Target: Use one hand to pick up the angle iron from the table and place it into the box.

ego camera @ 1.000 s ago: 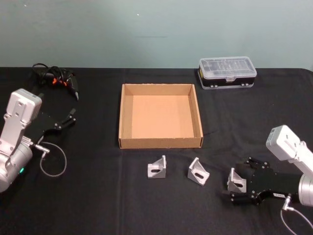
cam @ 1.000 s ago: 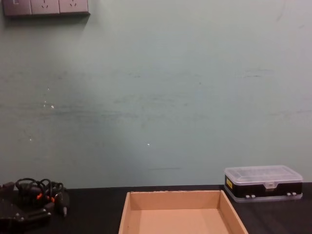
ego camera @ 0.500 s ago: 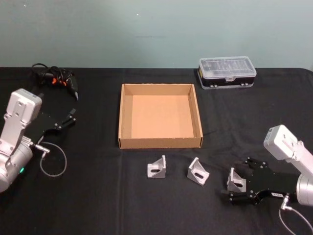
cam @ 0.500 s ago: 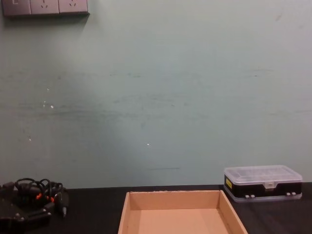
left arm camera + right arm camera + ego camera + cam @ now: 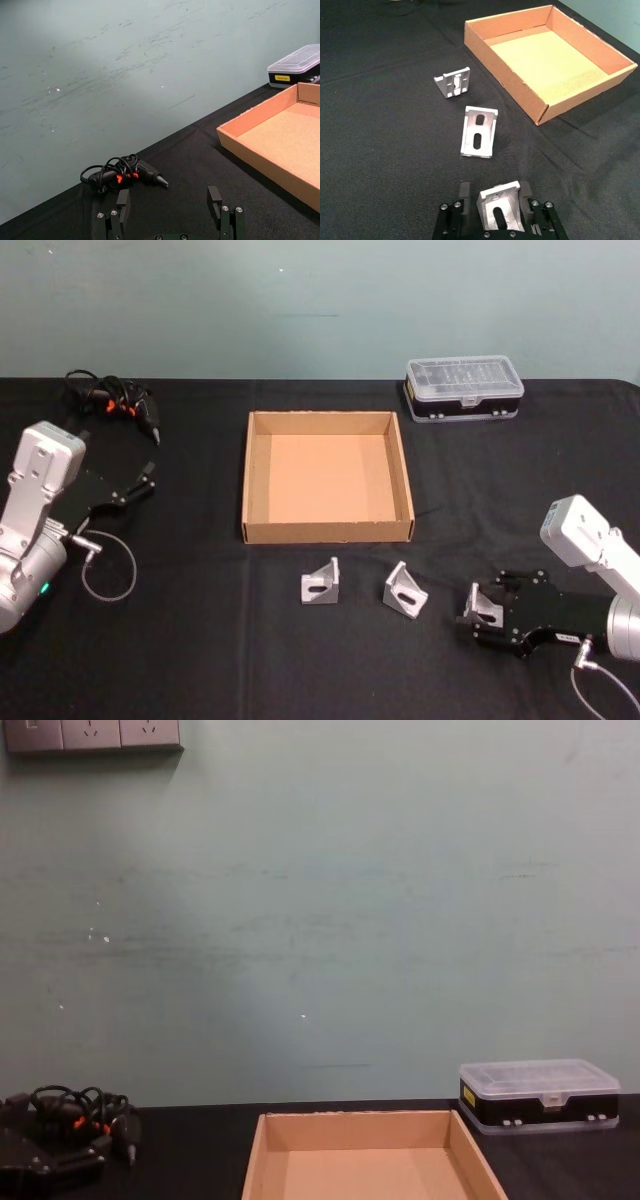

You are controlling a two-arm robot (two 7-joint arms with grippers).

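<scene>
From where I stand, the right gripper (image 5: 480, 612) lies low over the table (image 5: 200, 640), near the front right. It is closing its fingers around an iron (image 5: 499, 202), one on each side of the little bracket. The iron rests on the tabletop, not yet lifted. It is well apart from the box (image 5: 330, 532), which stands in the middle of the table, farther back and to the left. A second iron (image 5: 405, 590) and a third (image 5: 321, 583) lie loose between the gripper and the box's front wall.

The left gripper (image 5: 169, 197) is parked at the far left, spread wide and holding nothing, with a corded tool (image 5: 125, 172) beyond it.

The hold is what worries me. The bracket sits deep between the fingers, but its ribbed, sloping sides give them little flat metal to press on. A quick lift could let it twist or squirt out.

The straight way to the box also passes over the second iron. Carried low, the held one could knock it and shift in the grip.

The cardboard looks light, so if the iron hangs below the fingers and clips the front wall, the box may slide back instead of taking it. Let go from too high, the iron could bounce over the low walls. The clear-lidded case (image 5: 465, 387) behind the box is out of the path.
</scene>
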